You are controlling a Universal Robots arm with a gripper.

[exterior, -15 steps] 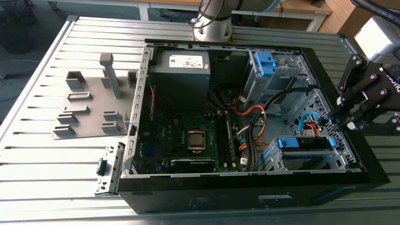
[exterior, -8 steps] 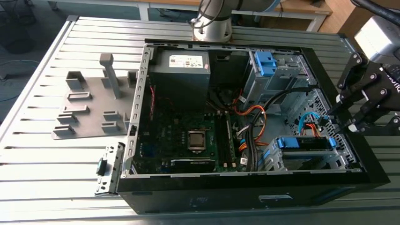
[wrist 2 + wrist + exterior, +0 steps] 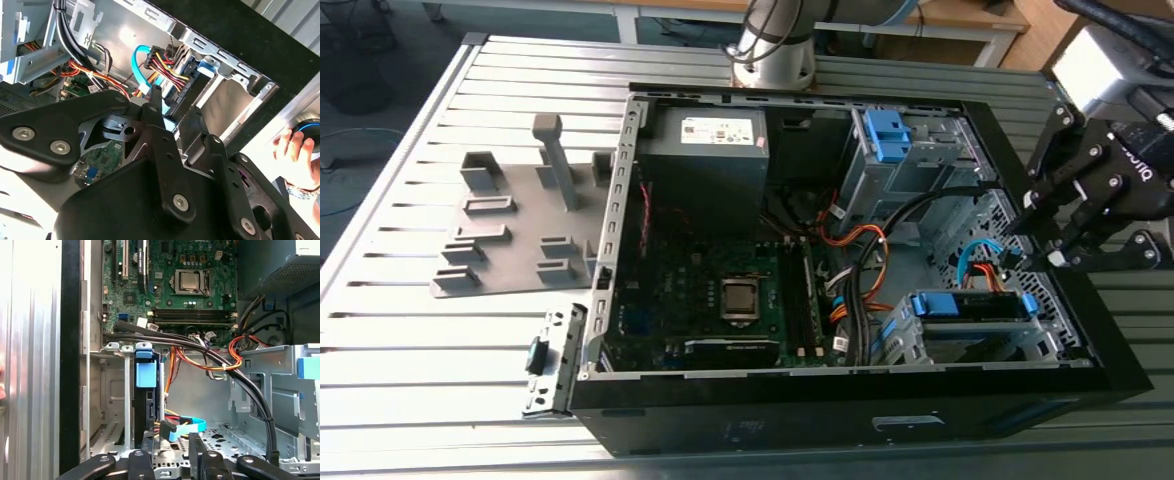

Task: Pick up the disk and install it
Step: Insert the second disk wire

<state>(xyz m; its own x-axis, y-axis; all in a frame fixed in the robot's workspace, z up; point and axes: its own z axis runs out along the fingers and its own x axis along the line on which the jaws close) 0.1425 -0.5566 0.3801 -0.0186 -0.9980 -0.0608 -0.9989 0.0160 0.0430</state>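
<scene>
The disk [image 3: 970,306] sits slotted in a metal bay [image 3: 112,395] inside the open computer case [image 3: 787,420]. The pincer [image 3: 1051,262] hangs just beside it, fingers spread apart, gripping nothing.

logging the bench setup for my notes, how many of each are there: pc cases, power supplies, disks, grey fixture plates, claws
computer case: 1
power supply: 1
disk: 1
grey fixture plate: 1
claw: 1
total: 5
</scene>
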